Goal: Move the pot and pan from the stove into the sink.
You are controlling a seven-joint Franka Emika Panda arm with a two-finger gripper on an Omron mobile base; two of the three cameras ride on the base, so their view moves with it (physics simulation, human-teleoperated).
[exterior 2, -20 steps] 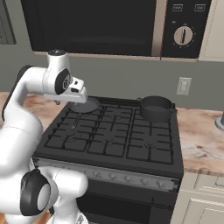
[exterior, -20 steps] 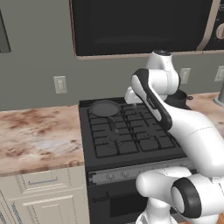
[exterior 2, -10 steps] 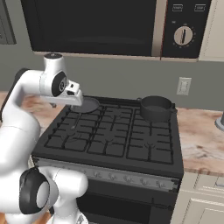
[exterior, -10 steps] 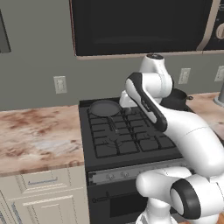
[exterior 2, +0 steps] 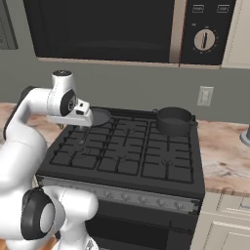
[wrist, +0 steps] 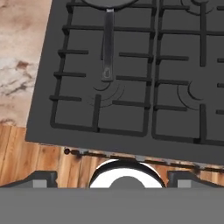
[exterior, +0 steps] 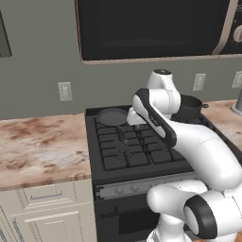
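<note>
The black pan (exterior: 112, 116) lies on the stove's (exterior: 127, 151) back-left burner, its long handle (wrist: 107, 48) pointing toward the front edge. At the back right, the dark grey pot (exterior 2: 173, 120) stands on the grates, partly hidden by my arm in the left base view. My hand (exterior 2: 73, 117) hovers above the left grates, just in front of the pan. My gripper (wrist: 113, 178) is open, its tips wide apart with nothing between them, looking down over the pan handle from above. The sink is out of view.
A black microwave (exterior: 151, 28) hangs low over the stove. Speckled countertop runs left (exterior: 42, 146) and right (exterior 2: 224, 156) of the stove. A grey object (exterior: 237, 101) stands at the far right edge. Wood floor (wrist: 48, 157) lies below the stove front.
My arm has shifted slightly left and dipped a little, keeping the hand over the left grates by the pan. The pot and pan have not moved.
</note>
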